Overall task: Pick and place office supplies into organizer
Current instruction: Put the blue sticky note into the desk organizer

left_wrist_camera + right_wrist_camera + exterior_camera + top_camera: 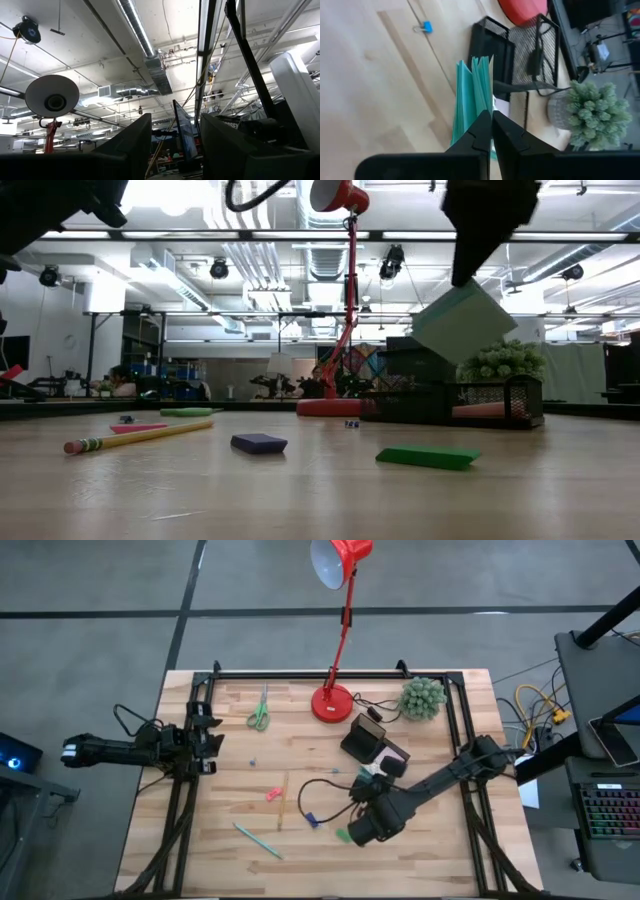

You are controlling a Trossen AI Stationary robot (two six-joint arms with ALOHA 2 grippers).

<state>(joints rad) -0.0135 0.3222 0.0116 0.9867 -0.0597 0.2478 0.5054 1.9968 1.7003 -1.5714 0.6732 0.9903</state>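
My right gripper (491,114) is shut on a pale teal pad of sheets (462,320) and holds it in the air, just short of the black mesh organizer (372,743). On the table lie green-handled scissors (260,712), a pink piece (274,794), a yellow pencil (130,438), a teal pen (257,839), a blue block (259,443) and a flat green piece (428,456). My left gripper (205,735) waits at the table's left edge, pointing up, open and holding nothing. My right gripper pinches the teal pad between its two fingers, one on each flat face, at the pad's near edge (479,111). The fingers slant down toward the far side. The pad is lifted clear of the table and tilted, and its sheets (475,67) fan apart at the free end.
A red desk lamp (333,700) stands at the far middle and a green ball-shaped plant (422,698) to its right, behind the organizer. A black cable (315,785) loops over the table's middle. A small blue clip (425,26) lies on the wood.
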